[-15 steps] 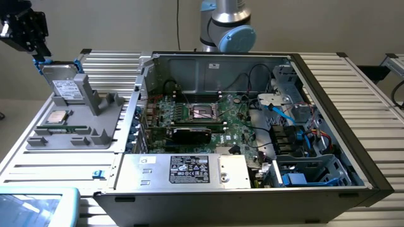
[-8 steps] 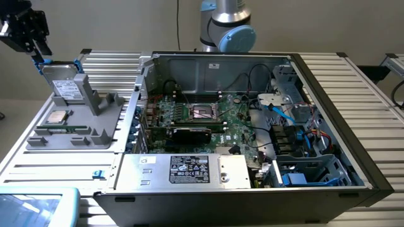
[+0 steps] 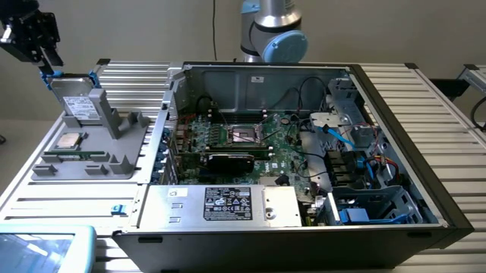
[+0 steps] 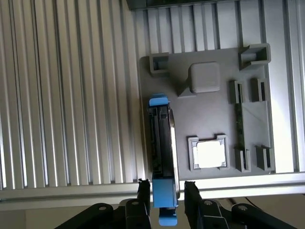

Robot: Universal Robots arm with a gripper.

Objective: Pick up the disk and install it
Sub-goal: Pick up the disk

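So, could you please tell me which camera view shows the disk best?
The exterior view: the disk stands in the grey holder with its labelled face and blue carrier visible. The wrist view shows the disk edge-on, one blue end between the fingers of the open claw.

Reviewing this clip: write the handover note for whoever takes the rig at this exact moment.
Disk: stands upright in the grey holder at the exterior view's left, outside the open computer case.
Pincer: open, just above the disk, straddling its blue end with small gaps on both sides; not gripping.
Done: pincer lined up on the disk.
Left: the disk is not yet grasped, lifted or installed in the case.
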